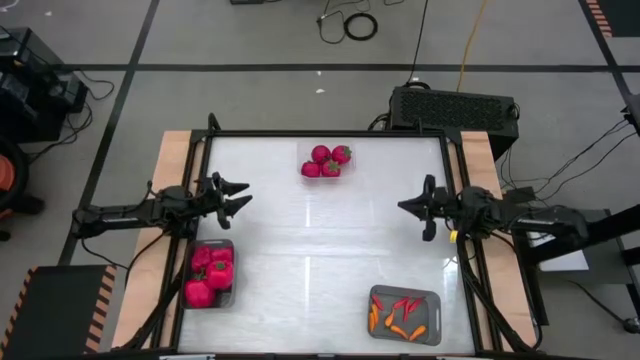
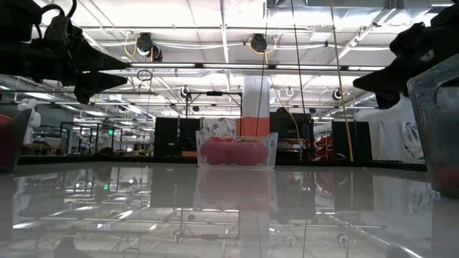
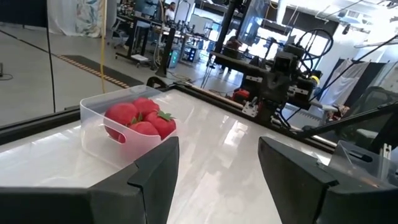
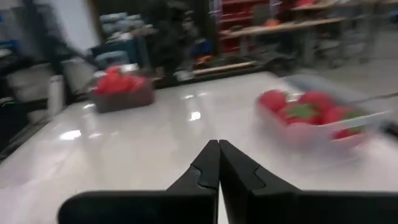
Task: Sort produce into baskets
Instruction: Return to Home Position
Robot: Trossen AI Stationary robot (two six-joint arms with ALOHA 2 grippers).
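Left gripper (image 1: 245, 195) hovers by the table's left edge, fingers spread. Right gripper (image 1: 403, 206) hangs opposite, fingers pressed together. Tomatoes (image 1: 327, 160) fill the clear tray (image 1: 302, 148), magenta pieces (image 1: 208, 272) the left bin (image 1: 231, 293), chili peppers (image 1: 400, 315) the right bin (image 1: 405, 291).

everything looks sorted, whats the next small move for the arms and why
Probably draw both arms back toward their bases. No produce lies loose on the table; it all sits in the clear tray, the left grey bin and the right grey bin. The left gripper is open and empty, the right gripper shut on nothing.
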